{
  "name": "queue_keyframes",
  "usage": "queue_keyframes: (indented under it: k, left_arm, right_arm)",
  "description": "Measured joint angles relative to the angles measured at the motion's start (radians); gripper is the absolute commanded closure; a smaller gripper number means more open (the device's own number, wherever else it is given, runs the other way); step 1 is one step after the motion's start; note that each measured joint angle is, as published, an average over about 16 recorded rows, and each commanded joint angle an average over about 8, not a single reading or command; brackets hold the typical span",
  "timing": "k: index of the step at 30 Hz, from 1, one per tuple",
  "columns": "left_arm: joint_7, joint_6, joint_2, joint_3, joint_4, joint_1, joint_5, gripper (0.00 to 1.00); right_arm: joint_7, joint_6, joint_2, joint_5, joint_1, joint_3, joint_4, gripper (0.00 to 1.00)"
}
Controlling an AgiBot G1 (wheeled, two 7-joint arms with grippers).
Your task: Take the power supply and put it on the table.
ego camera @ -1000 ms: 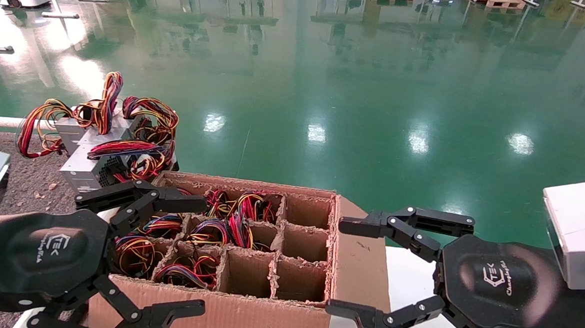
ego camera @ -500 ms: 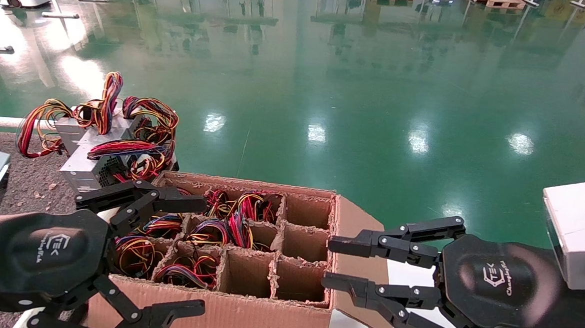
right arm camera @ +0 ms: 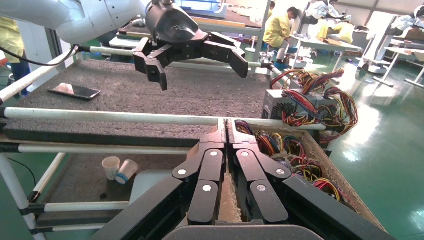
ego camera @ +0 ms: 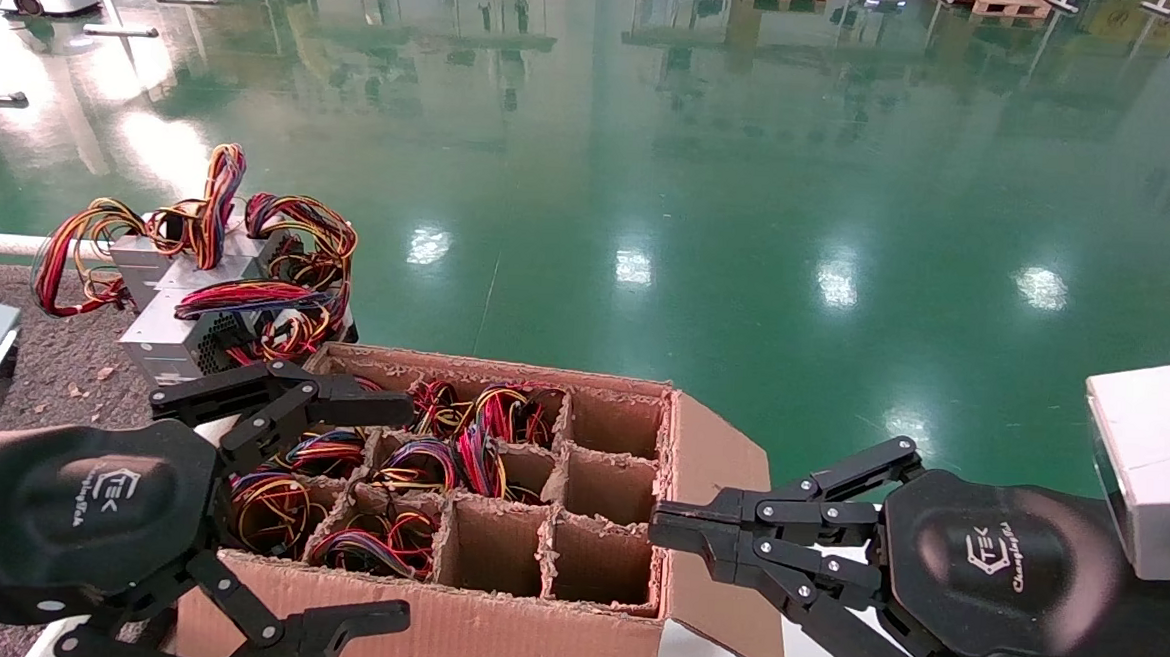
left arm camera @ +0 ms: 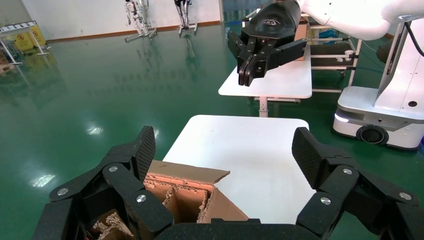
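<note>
On table (ego camera: 52,371), grey power supply (ego camera: 179,332), red-yellow wires trailing

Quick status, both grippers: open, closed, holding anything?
Left gripper: open, empty, above the cardboard box.
Right gripper: closed, empty, above the box's side flap.

Rough, fraying brown cardboard is forming the box (ego camera: 490,604) and its dividers. The table (right arm camera: 150,95) is showing a matt, speckled, coarse top with a smooth white rail. The floor (ego camera: 713,175) is gleaming glossy green. The power supplies (ego camera: 180,322) are looking like dull grey sheet metal.
</note>
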Motion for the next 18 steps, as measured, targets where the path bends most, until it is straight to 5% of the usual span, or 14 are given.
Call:
queue_keyframes:
  k: [6, 18]
  left_arm:
    - [0.007, -0.008, 0.010, 0.011, 0.017, -0.020, 0.033, 0.00]
    - [0.047, -0.021, 0.139, 0.108, 0.215, -0.179, 0.224, 0.00]
  right_arm:
    - [0.000, 0.000, 0.000, 0.000, 0.000, 0.000, 0.000, 0.00]
    - [0.000, 0.000, 0.000, 0.000, 0.000, 0.000, 0.000, 0.00]
